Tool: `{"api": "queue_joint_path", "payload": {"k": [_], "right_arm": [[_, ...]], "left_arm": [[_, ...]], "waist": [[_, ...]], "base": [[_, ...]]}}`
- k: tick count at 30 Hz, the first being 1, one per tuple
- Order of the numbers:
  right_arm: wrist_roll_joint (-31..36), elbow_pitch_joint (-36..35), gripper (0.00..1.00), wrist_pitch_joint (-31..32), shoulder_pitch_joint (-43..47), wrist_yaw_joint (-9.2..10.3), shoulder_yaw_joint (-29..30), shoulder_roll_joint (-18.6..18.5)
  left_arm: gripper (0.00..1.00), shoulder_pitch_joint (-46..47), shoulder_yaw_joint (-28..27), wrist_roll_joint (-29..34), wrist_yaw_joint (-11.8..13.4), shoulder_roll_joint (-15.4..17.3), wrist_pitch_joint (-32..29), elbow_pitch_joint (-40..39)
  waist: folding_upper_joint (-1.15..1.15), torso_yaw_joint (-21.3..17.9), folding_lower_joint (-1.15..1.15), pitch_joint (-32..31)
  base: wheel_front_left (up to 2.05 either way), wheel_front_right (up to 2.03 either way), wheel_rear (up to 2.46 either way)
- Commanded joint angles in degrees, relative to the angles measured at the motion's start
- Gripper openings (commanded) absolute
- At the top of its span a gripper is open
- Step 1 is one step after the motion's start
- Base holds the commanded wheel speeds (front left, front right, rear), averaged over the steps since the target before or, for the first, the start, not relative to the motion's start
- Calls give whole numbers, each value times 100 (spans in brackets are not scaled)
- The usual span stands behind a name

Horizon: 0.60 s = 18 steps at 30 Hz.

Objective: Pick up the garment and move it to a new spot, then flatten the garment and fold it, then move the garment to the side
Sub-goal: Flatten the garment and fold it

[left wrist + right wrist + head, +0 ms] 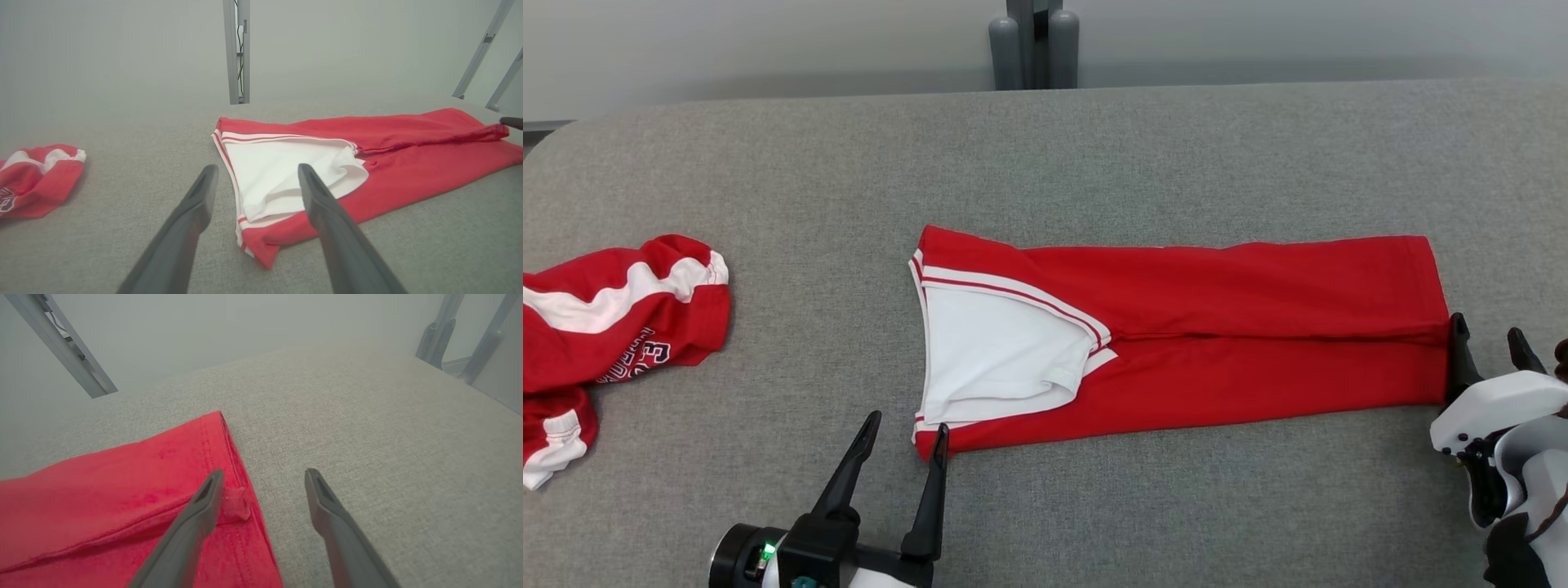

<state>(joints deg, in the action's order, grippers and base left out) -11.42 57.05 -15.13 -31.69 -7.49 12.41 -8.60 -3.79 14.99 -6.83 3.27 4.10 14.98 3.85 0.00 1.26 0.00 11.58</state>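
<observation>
We hold left pincer [909,422] and right pincer [1485,325], both spread and empty, at the garment's [1217,327] two ends, likely for a crosswise fold.

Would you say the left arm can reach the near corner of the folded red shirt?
Probably yes: the left pincer is open with that corner of the shirt roughly between its fingers, and nothing on the table blocks it.

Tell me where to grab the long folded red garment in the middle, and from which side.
Take the folded garment by its short ends: the near corner at the white-trimmed end from the robot's left, the hem end from the right. It lies flat as a long strip, so both ends should probably lift together, jaws sliding low along the table.
</observation>
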Motion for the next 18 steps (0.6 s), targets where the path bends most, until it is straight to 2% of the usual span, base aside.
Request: {"api": "queue_joint_path", "payload": {"k": [1,13,14,15,16,18], "right_arm": [[60,80,100,-3,-120,0,50,-50],[216,739,100,7,-166,1,252,262],[223,768,76,11,-163,0,238,281],[235,764,27,11,-165,0,227,292],[242,729,0,11,-168,0,223,296],[250,605,0,8,-180,1,232,278]], "left_arm": [[100,127,-13,40,-26,4,23,22],[100,298,-10,89,-113,-21,23,18],[100,300,0,84,-121,-23,23,23],[100,306,14,90,-119,-27,23,29],[100,315,25,102,-122,-29,23,37],[100,336,33,114,-133,-26,23,47]], "waist": [[0,9,0,88],[0,-29,0,269],[0,-35,0,264],[0,-38,0,257],[0,-36,0,249],[0,-30,0,229]], "base": [[0,0,0],[0,0,0],[0,0,0],[0,0,0],[0,0,0],[0,0,0]]}}
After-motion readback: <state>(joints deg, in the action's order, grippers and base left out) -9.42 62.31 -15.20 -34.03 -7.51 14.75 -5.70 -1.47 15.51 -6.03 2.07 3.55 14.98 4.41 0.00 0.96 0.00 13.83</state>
